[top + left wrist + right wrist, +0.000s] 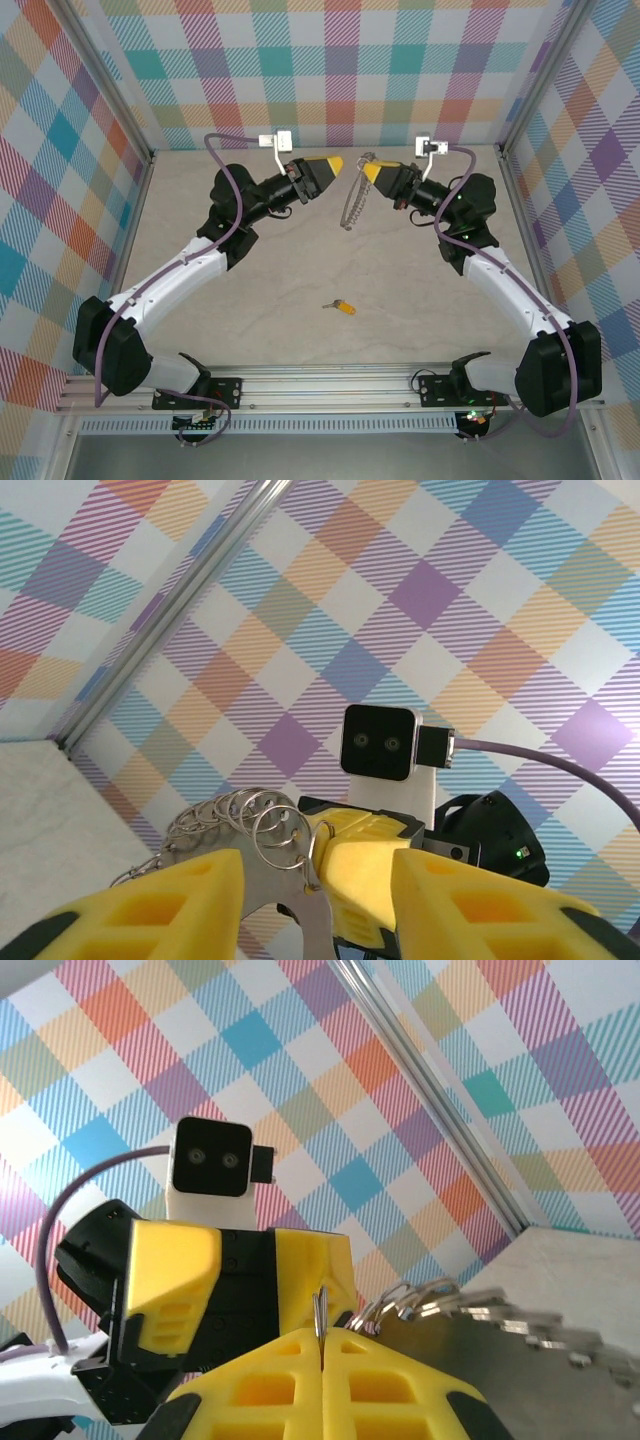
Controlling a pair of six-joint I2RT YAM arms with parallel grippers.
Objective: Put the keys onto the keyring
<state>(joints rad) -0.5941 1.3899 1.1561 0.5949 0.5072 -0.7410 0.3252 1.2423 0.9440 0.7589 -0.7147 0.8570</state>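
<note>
Up at the far end: keyring (352, 205) dangles from the clamped right gripper (368, 172).
Left gripper (334, 164): jaws apart, empty.
Key (345, 306): loose on table (250, 310), unthreaded; all threading remains.

My left hand (336, 164) and my right hand (367, 172) are facing each other over the far middle of the desk (260, 290). The keyring (354, 205) is hanging between them from my right hand. The key (344, 306) is lying on the desk nearer me, well apart.
</note>
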